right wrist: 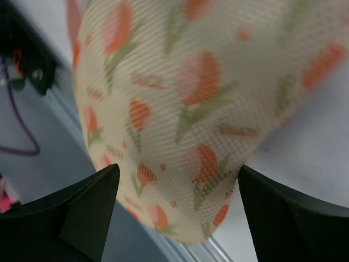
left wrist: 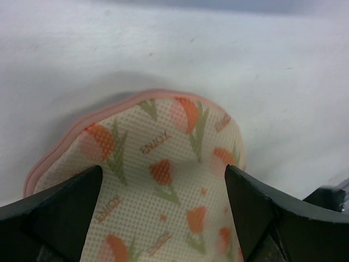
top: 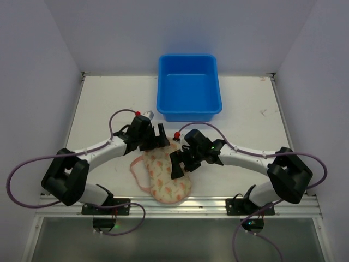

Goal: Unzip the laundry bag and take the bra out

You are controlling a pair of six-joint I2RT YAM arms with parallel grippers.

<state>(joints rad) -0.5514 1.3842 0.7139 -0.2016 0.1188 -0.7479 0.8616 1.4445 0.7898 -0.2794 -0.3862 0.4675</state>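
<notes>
The laundry bag [top: 166, 177], cream padded fabric with orange-pink tulip print and pink edging, lies closed on the table near the front edge. My left gripper [top: 161, 137] is open at the bag's far end; in the left wrist view the bag [left wrist: 163, 174] fills the gap between its black fingers [left wrist: 60, 213]. My right gripper [top: 180, 164] is open over the bag's right side; in the right wrist view the bag [right wrist: 180, 109] bulges between the fingers [right wrist: 283, 218]. The bra is hidden.
A blue plastic tub [top: 188, 87], with nothing in it, stands at the back middle of the white table [top: 109, 103]. White walls enclose the table. The table's metal front rail [top: 180, 204] runs just below the bag.
</notes>
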